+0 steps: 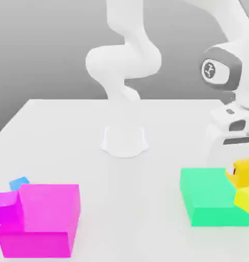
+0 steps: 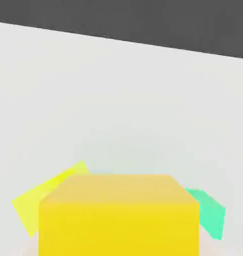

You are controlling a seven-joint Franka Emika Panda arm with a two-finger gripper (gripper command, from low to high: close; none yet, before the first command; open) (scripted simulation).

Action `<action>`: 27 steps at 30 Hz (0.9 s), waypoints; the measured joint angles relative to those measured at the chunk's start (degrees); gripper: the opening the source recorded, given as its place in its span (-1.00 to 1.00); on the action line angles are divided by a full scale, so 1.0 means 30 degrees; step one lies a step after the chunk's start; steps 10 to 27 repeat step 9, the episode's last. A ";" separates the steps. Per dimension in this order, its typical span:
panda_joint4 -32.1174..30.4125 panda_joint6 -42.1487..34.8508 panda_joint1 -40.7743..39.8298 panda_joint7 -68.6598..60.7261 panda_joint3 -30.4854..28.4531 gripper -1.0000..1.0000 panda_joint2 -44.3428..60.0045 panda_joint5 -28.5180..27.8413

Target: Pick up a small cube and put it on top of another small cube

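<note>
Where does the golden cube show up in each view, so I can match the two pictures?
Exterior view: golden cube at the right edge, above the lemon cube, beside the green block.
Hand view: golden cube large in the foreground.
Shared landmark: lemon cube, peeking out from behind it.

From my exterior view the golden cube (image 1: 245, 171) runs off the right edge, and so does the lemon cube (image 1: 246, 198) below it. The small blue cube (image 1: 19, 182) sits half hidden behind the big magenta block (image 1: 44, 217). In my hand view the golden cube covers part of the lemon cube and of something green.
</note>
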 joint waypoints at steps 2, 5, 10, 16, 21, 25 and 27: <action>-0.0053 0.0906 -0.0049 0.0493 -0.0338 -1.00 0.0898 -0.0497; -0.0256 0.2175 -0.0006 0.0931 -0.0518 1.00 0.2022 -0.1063; -0.0256 0.2175 -0.0006 0.0931 -0.0518 1.00 0.2022 -0.1063; -0.0256 0.2175 -0.0006 0.0931 -0.0518 1.00 0.2022 -0.1063; -0.0256 0.2175 -0.0006 0.0931 -0.0518 1.00 0.2022 -0.1063; -0.0256 0.2175 -0.0006 0.0931 -0.0518 1.00 0.2022 -0.1063; -0.0256 0.2175 -0.0006 0.0931 -0.0518 1.00 0.2022 -0.1063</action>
